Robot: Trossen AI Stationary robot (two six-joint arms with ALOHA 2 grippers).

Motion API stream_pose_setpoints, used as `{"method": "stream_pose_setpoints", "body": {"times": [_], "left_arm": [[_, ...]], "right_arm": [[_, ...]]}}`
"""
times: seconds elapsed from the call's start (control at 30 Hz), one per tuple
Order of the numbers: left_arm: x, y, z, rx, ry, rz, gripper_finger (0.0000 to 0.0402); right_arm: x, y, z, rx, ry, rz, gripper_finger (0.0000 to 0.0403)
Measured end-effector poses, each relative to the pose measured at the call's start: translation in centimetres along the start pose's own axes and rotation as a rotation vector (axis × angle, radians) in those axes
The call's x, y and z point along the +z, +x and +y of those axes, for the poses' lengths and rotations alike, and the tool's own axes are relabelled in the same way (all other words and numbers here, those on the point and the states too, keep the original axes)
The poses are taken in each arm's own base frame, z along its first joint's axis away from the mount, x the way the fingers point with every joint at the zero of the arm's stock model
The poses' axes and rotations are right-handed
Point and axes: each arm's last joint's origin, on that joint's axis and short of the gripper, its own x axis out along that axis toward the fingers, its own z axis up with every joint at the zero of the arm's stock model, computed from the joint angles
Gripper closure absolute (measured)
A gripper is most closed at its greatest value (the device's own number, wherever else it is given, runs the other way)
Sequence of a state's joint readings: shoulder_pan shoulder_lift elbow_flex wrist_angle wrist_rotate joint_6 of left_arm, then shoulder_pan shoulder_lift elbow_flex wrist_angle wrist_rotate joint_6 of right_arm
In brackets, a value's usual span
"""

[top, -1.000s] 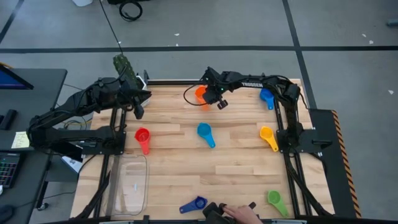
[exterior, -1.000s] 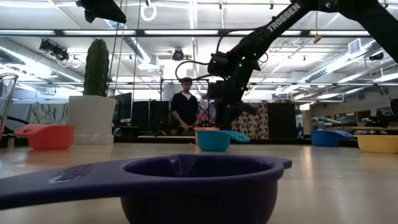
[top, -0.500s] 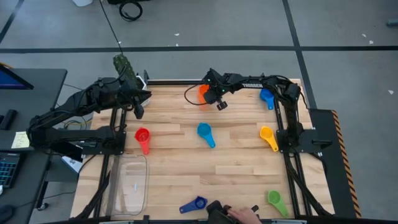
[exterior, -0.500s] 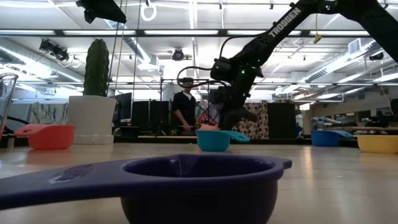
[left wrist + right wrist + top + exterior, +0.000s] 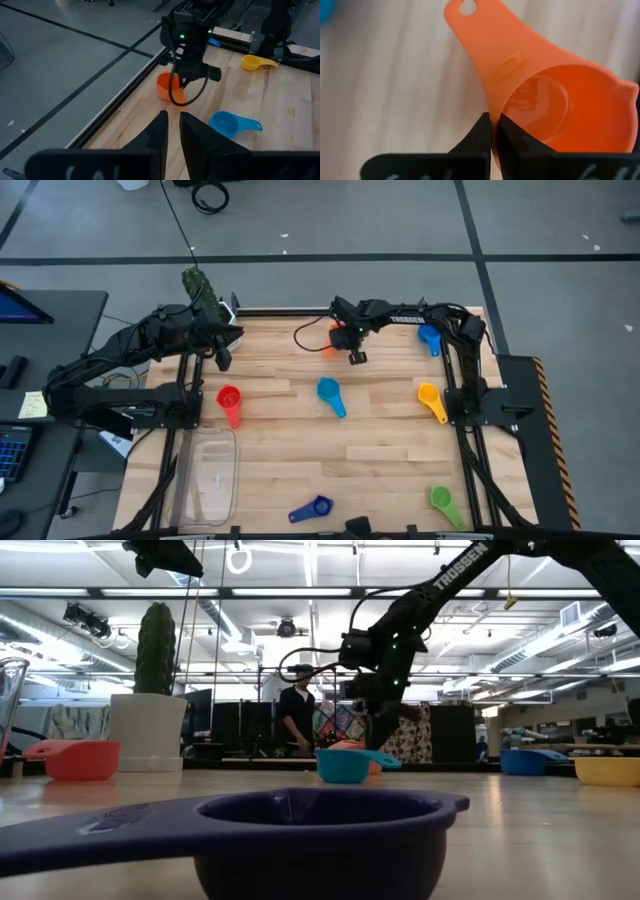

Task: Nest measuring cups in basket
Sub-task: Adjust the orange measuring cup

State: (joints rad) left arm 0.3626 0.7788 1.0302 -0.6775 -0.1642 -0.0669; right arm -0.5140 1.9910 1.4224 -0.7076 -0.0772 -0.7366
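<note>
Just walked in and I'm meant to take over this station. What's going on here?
The robot is gathering scattered measuring cups into the clear basket, which holds none yet. The right claw is at the table's far edge, shut on the rim of the orange cup. The left claw waits slightly open over the far left corner. The red, light blue, yellow, green and dark blue cups lie loose on the table.

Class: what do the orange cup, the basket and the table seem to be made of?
Orange cup: likely moulded plastic, smooth, with embossed lettering and a hanging hole. Basket: apparently clear plastic, since the table shows through. Table: wood, with visible plank seams and grain.
</note>
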Motion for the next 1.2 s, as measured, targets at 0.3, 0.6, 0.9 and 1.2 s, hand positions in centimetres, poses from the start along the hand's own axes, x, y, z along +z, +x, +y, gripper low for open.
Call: {"method": "stream_pose_setpoints", "body": {"times": [0.3, 0.6, 0.9, 1.2], "left_arm": [[0.0, 0.0, 0.0, 0.0, 0.001, 0.0, 0.0349], [0.0, 0.0, 0.0, 0.0, 0.002, 0.0, 0.0349], [0.0, 0.0, 0.0, 0.0, 0.002, 0.001, 0.0349], [0.0, 0.0, 0.0, 0.0, 0.002, 0.001, 0.0349]], "right_arm": [[-0.1, -2.9, 3.0, 0.128, 0.073, 0.089, 0.039], [0.2, -3.8, 4.8, 0.177, 0.068, 0.147, 0.039], [0.6, -3.2, 4.6, 0.168, 0.021, 0.112, 0.039], [0.7, -3.2, 4.6, 0.175, 0.007, 0.092, 0.0349]]}}
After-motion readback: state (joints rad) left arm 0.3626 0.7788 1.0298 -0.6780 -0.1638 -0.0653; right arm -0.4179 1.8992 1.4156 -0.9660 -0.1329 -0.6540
